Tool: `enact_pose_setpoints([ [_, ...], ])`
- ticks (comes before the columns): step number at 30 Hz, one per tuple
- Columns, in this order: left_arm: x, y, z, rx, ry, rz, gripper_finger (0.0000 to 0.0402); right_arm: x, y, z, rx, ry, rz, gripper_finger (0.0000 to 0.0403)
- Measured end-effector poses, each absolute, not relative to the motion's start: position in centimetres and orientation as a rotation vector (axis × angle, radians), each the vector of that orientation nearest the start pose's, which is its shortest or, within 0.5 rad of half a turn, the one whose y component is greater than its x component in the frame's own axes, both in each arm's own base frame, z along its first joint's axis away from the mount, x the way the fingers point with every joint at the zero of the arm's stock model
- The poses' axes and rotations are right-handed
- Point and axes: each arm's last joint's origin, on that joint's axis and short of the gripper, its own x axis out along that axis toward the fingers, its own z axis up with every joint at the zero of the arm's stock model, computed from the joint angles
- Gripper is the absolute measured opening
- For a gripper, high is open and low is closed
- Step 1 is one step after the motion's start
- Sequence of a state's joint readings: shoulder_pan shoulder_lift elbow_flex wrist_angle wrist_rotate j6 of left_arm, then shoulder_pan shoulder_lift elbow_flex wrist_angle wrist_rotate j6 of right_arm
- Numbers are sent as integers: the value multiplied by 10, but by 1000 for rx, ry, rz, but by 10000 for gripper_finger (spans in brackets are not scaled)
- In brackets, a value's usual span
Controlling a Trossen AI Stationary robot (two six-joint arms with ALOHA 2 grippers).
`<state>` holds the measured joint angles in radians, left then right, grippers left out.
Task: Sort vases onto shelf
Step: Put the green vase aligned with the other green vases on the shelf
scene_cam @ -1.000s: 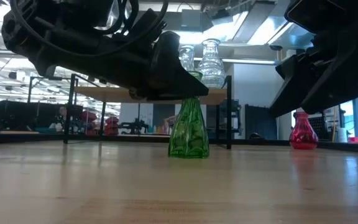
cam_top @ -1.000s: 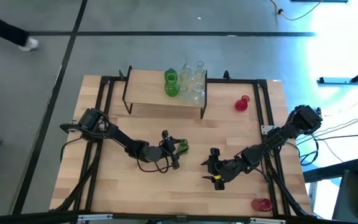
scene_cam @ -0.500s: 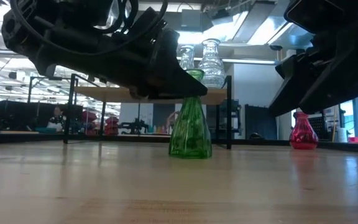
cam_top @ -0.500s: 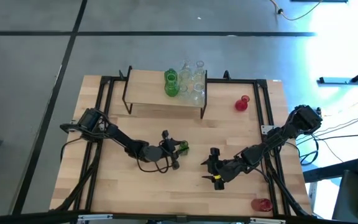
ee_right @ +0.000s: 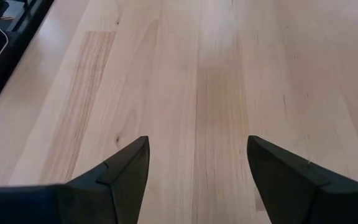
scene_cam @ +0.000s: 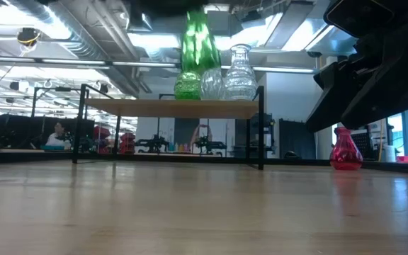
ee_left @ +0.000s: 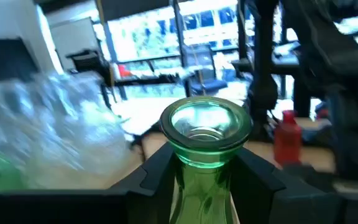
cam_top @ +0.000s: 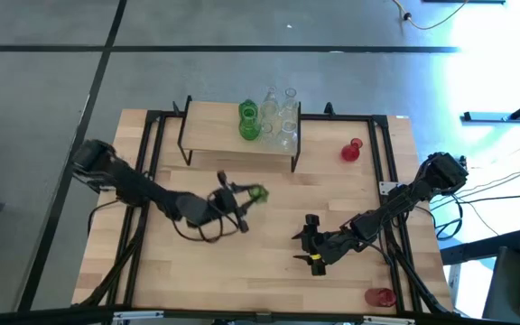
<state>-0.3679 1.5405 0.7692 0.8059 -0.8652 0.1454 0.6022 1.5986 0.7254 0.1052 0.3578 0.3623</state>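
The transparent green glass vase (ee_left: 205, 149) is glowing bright emerald between the dark, near-black fingers (ee_left: 154, 174) of the left gripper (cam_top: 239, 200). The light-wood shelf on thin black metal legs (cam_top: 215, 135) is carrying a second green bulbous vase (cam_top: 248, 120) beside colourless clear glass vases (cam_top: 281, 116). Two red glass vases are showing crimson, one (cam_top: 352, 149) near the shelf, one (cam_top: 379, 296) at the pale, streaky-grained wooden tabletop's (cam_top: 269, 271) edge.

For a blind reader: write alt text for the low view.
A green vase hangs in the air above the shelf, where green and clear vases stand. A red vase stands on the table at right, below a dark arm.
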Motion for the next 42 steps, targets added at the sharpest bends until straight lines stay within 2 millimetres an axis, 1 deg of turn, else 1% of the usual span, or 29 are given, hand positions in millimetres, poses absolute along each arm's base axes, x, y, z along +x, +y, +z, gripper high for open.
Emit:
enact_pose_setpoints([
  [3, 290, -78, 268, 124, -14, 533, 120, 252, 161, 152, -8, 708, 105, 253],
  [5, 283, -64, 280, 123, -14, 566, 120, 252, 161, 152, -8, 708, 105, 253],
  [8, 274, -43, 290, 134, 14, 632, 121, 252, 161, 152, -8, 708, 104, 253],
  [10, 273, -28, 292, 122, 23, 661, 121, 252, 161, 153, -13, 703, 92, 253],
  [16, 278, 8, 285, 44, 59, 598, 121, 253, 160, 153, -24, 690, 59, 253],
  [19, 278, 20, 278, 40, 116, 648, 121, 253, 160, 153, -25, 691, 60, 253],
  [22, 277, 31, 279, 34, 108, 680, 121, 253, 160, 153, -25, 692, 59, 253],
  [26, 277, 39, 278, 7, 107, 642, 122, 253, 160, 152, -25, 692, 59, 253],
  [30, 276, 46, 278, -2, 106, 643, 122, 253, 160, 152, -25, 692, 59, 253],
  [33, 278, 51, 276, -23, 108, 639, 122, 253, 160, 152, -25, 692, 59, 253],
  [38, 283, 57, 264, -24, 152, 653, 122, 253, 160, 152, -26, 692, 58, 253],
  [42, 284, 61, 264, -22, 146, 664, 122, 253, 160, 152, -27, 692, 57, 253],
])
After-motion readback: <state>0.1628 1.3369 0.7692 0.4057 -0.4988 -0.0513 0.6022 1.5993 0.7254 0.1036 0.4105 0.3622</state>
